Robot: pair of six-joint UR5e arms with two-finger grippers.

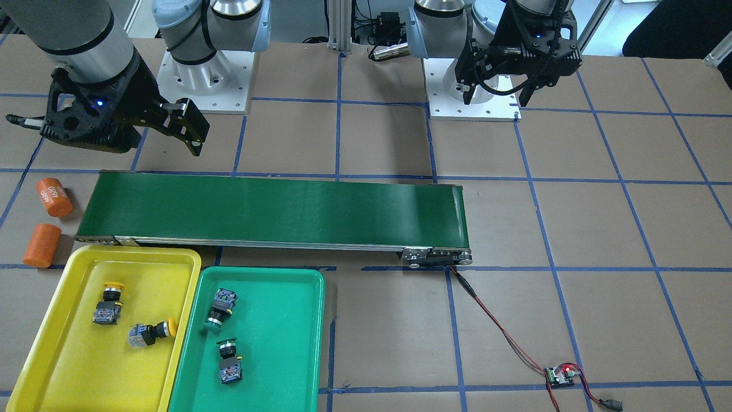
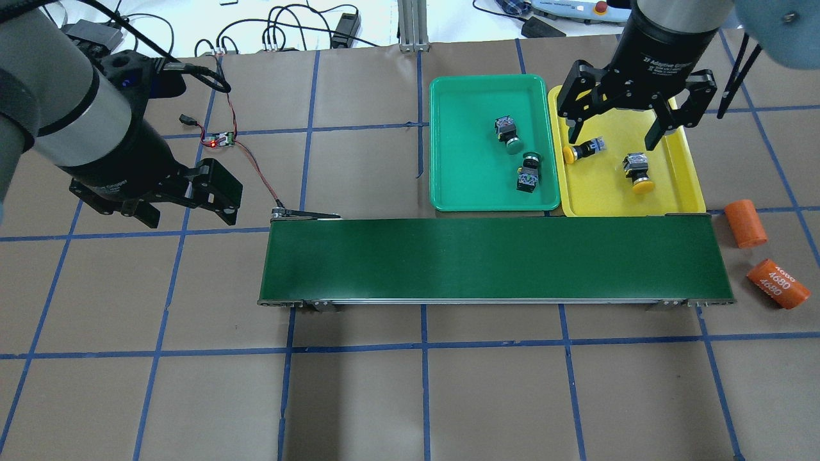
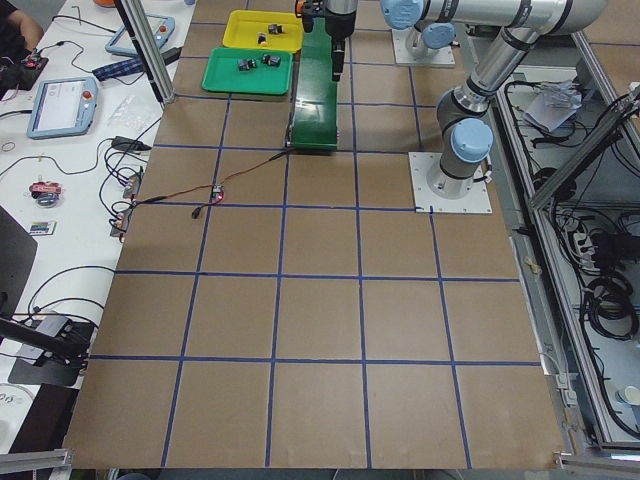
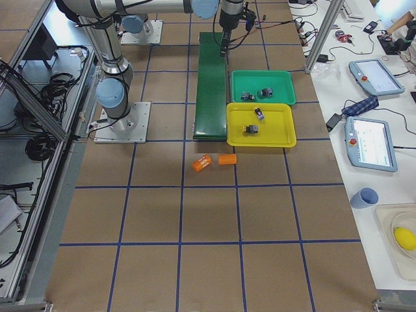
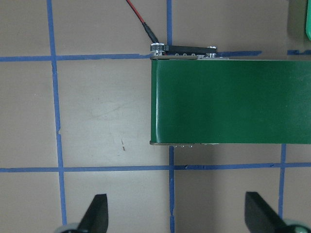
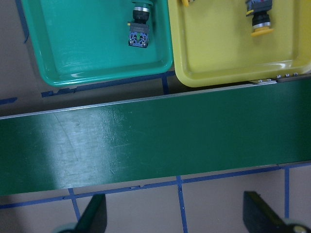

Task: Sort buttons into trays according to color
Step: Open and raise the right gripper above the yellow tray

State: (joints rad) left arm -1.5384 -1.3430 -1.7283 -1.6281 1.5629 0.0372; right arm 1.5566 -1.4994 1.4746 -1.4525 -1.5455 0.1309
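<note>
Two yellow-capped buttons (image 2: 637,169) (image 2: 583,150) lie in the yellow tray (image 2: 672,182). Two green-capped buttons (image 2: 509,133) (image 2: 528,173) lie in the green tray (image 2: 467,160). The trays sit side by side at the belt's far edge. My right gripper (image 2: 613,139) hangs open and empty above the belt; its wrist view shows one green button (image 6: 138,29) and one yellow button (image 6: 260,19). My left gripper (image 2: 189,218) is open and empty over bare table, beside the belt's left end. In the front view the yellow tray (image 1: 68,355) and green tray (image 1: 280,343) are at the lower left.
The long dark-green conveyor belt (image 2: 493,259) runs across the middle with nothing on it. Two orange cylinders (image 2: 745,223) (image 2: 777,283) lie off its right end. A small controller board (image 2: 218,139) with red wires lies near my left arm.
</note>
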